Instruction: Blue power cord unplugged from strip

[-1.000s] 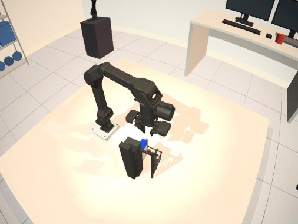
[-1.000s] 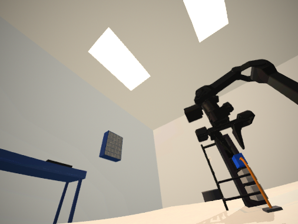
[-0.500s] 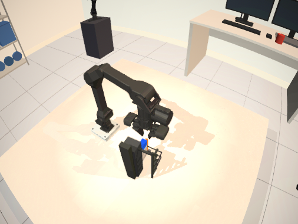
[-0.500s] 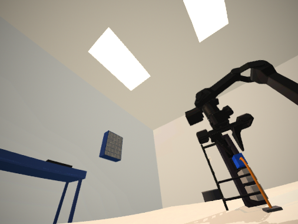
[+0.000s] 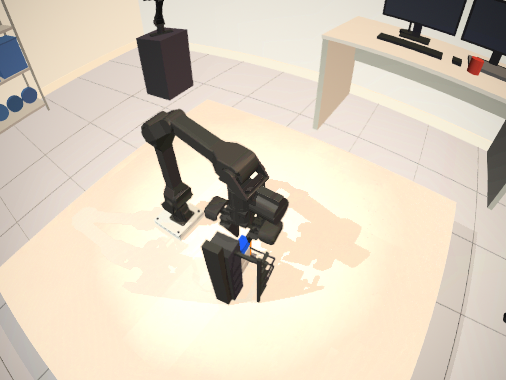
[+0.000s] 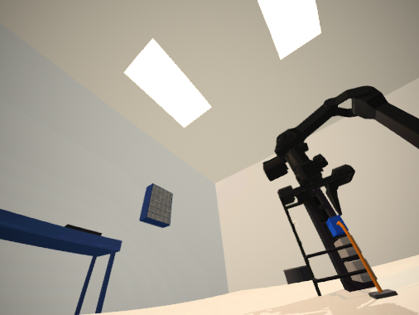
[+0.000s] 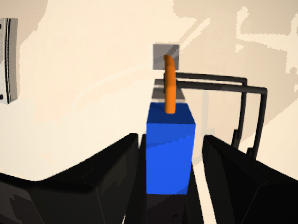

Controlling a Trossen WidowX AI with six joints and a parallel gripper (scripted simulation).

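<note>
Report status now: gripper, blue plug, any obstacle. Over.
Gripper open, straddling blue plug, not clamped. Plug seated in power strip; orange cord attached. Frame beside strip, close to gripper.

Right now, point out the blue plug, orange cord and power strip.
blue plug point(image 7: 169, 152): wrist view, top face.
orange cord point(image 6: 359, 258): exterior view, mid-length.
power strip point(image 5: 223, 272): top view, dark side face.

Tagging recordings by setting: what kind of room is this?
Most likely an office or lab workroom. A desk with monitors and a keyboard stands along the wall, a shelf unit sits in the corner, and the floor is tiled under flat ceiling lights.
</note>
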